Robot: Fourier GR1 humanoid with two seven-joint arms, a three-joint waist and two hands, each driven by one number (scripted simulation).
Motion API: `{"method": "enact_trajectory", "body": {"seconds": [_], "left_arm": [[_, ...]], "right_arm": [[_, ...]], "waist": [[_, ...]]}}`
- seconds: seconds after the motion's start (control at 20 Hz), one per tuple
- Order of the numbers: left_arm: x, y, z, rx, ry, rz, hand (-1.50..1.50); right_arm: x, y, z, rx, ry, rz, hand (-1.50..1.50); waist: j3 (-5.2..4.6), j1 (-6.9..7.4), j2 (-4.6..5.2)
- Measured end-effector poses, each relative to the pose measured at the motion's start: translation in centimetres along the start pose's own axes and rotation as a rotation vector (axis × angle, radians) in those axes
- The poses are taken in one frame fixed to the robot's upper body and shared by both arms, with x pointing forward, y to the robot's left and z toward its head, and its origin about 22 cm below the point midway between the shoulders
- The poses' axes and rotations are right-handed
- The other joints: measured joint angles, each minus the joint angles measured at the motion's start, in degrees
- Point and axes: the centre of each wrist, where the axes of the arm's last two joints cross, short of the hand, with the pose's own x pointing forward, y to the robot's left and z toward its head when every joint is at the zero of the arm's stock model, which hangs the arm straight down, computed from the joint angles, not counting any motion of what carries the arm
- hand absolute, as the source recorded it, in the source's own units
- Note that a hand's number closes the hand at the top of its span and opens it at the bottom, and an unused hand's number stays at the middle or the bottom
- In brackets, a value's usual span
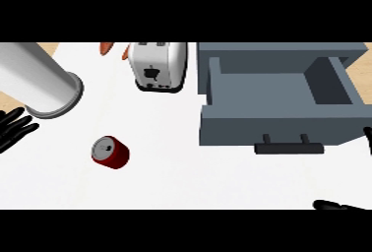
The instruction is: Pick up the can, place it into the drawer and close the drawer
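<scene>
The can (110, 152) stands upright on the counter (189, 182), held by nothing, well left of the drawer (276, 130); so the pick-up has not begun. The drawer is pulled out, its handle (288, 147) toward me; nothing shows inside it. The left hand (15, 127) shows at the left edge with fingers spread and nothing in them, near the can but apart from it. Only a sliver of the right hand (338, 205) shows at the bottom; open or closed, I cannot tell. A toaster (158, 66) stands behind. Next, I'd judge, a hand must come over the can and curl round its side; the left is nearer.
</scene>
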Motion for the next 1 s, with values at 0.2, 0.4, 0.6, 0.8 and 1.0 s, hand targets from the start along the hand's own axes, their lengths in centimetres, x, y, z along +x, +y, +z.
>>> {"method": "enact_trajectory", "body": {"seconds": [0.2,0.4,0.6,0.8,1.0], "left_arm": [[1.5,1.7,0.7,-0.006,0.013,0.003,-1.50],[1.4,2.2,1.7,0.019,0.025,0.053,-1.50],[0.9,2.5,1.0,0.038,0.055,0.130,-1.50],[0.7,2.8,0.4,0.041,0.080,0.209,-1.50],[0.1,2.7,-0.1,0.035,0.104,0.264,-1.50]], "right_arm": [[-0.3,-1.5,1.0,0.001,0.004,-0.001,-1.50],[0.0,-3.2,1.8,0.002,0.007,0.001,-1.50],[-0.4,-4.6,2.3,0.009,0.003,-0.007,-1.50],[-0.5,-5.3,3.5,0.013,0.010,-0.008,-1.50],[-0.3,-6.1,3.3,0.009,0.010,-0.008,-1.50]], "waist": [[0.01,-0.03,-0.03],[0.03,0.01,-0.04],[0.02,-0.17,-0.01],[0.02,-0.24,-0.02],[0.01,-0.09,-0.01]]}}
